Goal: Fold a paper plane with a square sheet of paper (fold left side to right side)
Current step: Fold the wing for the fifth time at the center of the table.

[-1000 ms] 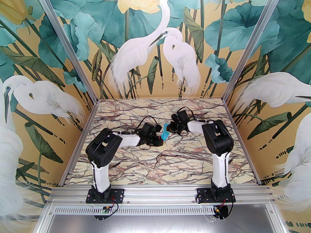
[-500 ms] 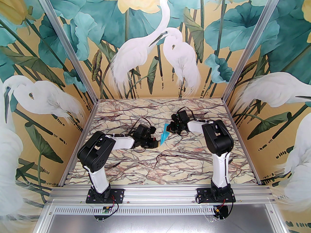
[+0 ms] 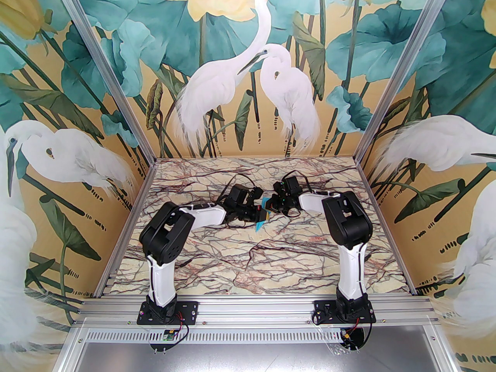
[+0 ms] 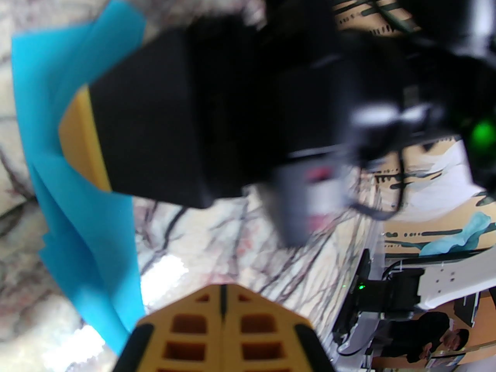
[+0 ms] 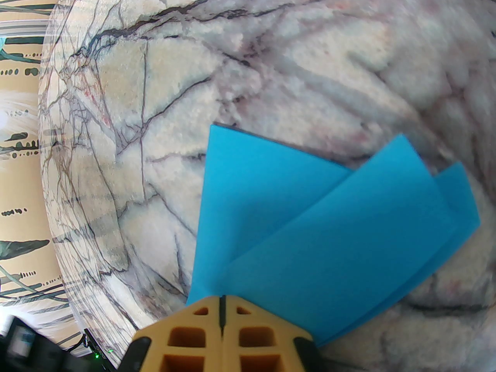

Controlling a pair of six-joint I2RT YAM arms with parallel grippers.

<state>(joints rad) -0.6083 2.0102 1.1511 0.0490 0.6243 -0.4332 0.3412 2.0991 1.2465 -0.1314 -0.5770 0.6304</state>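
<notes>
The paper plane is a slim turquoise dart with layered flaps, its tip pointing near-left over the marble table. My right gripper is shut on its far end. In the right wrist view the folded layers fan out from the closed yellow fingertips. My left gripper sits right against the plane's left side. In the left wrist view its yellow fingers are pressed together, the blue paper lies just left of them, and the right gripper's black finger looms close and blurred.
Both wrists crowd together at mid-table, with cables looping behind them. Painted walls and aluminium posts enclose the table on three sides. Bare marble stretches toward the near edge between the two arm bases.
The left gripper drew back to the near left half a second ago, then swung forward and right to the plane's side. The right arm and the plane stayed put.
</notes>
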